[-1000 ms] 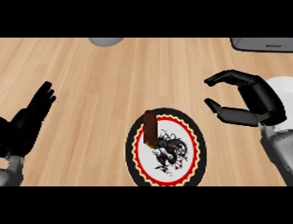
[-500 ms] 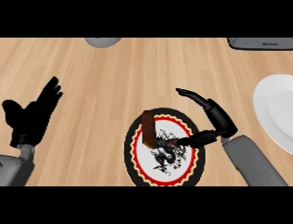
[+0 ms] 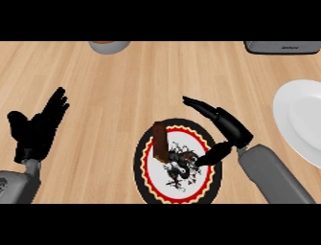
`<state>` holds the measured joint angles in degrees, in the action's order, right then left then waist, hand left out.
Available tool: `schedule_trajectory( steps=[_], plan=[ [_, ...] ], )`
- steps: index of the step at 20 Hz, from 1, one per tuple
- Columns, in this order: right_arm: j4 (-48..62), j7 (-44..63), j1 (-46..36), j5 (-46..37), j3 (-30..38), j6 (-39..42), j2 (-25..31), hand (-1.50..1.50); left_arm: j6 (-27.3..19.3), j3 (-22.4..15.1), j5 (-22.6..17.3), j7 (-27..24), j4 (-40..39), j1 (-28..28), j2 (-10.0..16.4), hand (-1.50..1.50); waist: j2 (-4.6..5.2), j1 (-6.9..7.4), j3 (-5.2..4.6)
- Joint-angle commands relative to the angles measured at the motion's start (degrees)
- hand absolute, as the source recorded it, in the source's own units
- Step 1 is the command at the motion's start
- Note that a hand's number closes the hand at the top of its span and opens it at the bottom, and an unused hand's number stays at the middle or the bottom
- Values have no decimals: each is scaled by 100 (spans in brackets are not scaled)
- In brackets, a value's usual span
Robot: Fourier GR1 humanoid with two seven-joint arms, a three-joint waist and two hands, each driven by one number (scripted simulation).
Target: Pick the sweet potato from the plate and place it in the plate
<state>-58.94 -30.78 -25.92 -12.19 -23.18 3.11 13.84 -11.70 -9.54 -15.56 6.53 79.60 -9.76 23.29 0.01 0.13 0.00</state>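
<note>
Your right hand [image 3: 230,128], fingers wide (holding nothing), sat right of the sweet potato [image 3: 162,141]; closing there might miss.

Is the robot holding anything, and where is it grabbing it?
Nothing yet. The right hand is open near the sweet potato, which lies on the patterned plate.

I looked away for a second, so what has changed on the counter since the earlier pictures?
The right hand swung left from over the white plate to the right edge of the patterned plate, open near the sweet potato, holding nothing. The sweet potato, both plates and the open left hand stayed as they were.
</note>
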Motion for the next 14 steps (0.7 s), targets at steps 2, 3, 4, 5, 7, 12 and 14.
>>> schedule_trajectory(
  steps=[2,3,4,5,7,12,14],
  plan=[
    [-199,1016,-333,-426,-169,319,-92,-150,175,158,75,98,119,72,72,0,-9,13,-1],
    [78,940,-385,-583,-286,340,-144,-150,292,258,-53,-40,75,151,63,0,-2,35,-1],
    [-242,1302,-351,-640,-398,476,-110,-150,113,261,72,261,-112,-326,18,0,-7,-23,-2],
    [-203,1477,-460,-793,-476,434,-244,-150,248,261,138,-67,-377,-222,-10,0,-1,-17,-4],
    [-65,1392,-514,-1109,-413,286,-165,-150,124,206,191,134,-111,-202,-176,0,1,3,0],
    [-448,2269,-589,-1562,-551,562,-228,-150,256,247,366,-364,-232,167,-303,0,-6,-3,-3],
    [102,2059,-600,-1941,-697,332,-517,-150,477,471,310,-350,-622,-157,-204,0,10,9,-1]
  ],
)
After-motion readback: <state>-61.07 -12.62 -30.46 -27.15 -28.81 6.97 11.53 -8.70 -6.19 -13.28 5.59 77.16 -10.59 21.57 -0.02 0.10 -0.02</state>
